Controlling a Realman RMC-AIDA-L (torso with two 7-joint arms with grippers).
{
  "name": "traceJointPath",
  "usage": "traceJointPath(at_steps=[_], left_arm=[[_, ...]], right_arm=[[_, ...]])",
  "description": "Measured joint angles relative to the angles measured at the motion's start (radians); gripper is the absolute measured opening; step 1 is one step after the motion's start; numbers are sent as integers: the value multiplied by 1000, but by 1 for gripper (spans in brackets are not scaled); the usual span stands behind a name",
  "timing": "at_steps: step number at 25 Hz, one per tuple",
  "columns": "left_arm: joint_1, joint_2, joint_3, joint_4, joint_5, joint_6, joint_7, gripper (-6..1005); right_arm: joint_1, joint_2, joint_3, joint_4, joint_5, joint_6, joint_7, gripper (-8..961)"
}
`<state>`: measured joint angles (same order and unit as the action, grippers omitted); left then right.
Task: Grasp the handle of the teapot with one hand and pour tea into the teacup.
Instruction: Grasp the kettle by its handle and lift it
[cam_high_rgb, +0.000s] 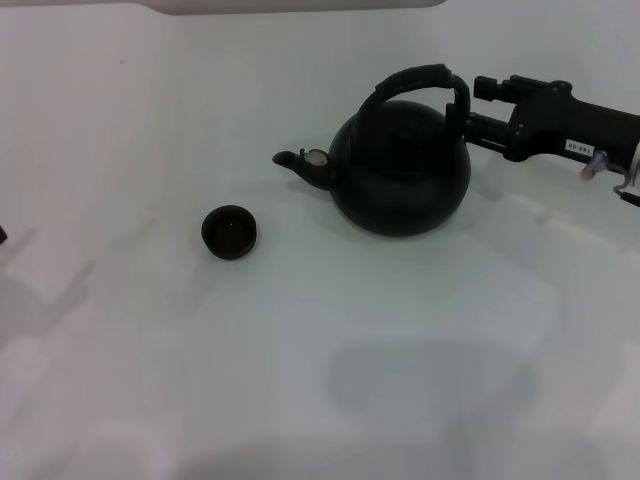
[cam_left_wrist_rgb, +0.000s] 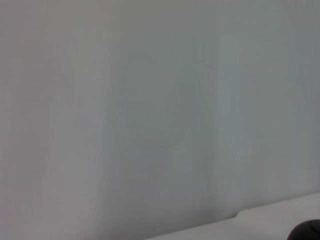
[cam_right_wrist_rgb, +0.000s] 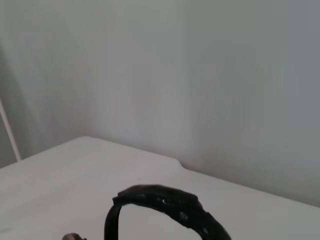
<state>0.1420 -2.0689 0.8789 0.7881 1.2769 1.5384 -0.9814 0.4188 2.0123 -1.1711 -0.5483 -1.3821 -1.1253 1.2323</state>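
Upright teapot and teacup, well apart.
Round matte-black teapot (cam_high_rgb: 400, 170), arched black handle (cam_high_rgb: 415, 82) up, spout toward the tiny dark round teacup (cam_high_rgb: 229, 232).

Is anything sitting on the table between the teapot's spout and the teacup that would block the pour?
Nothing visible does. In the head view the table is bare between the teapot and the teacup, which lies spout-side. The right gripper is already at the handle.

White label on the right hand (cam_high_rgb: 478, 118) — print illegible; nothing else.
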Motion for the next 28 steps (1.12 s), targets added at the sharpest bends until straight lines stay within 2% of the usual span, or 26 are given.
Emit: traceJointPath(at_steps=[6,18,23,28], left_arm=[[1,1,0,-38,0,-3,21,886],[-4,1,0,-42,16,-3,23,886],[-3,1,0,-43,20,-3,23,886],[-4,1,0,-43,26,-3,23,885]], right_arm=[[-2,2,-20,8,42,12,-3,592],[-1,-3,-32,17,62,-17,-3,525],[-8,-2,-26,28,87,-10,-3,442],[-10,-1,-30,32,100,-2,-8,398]])
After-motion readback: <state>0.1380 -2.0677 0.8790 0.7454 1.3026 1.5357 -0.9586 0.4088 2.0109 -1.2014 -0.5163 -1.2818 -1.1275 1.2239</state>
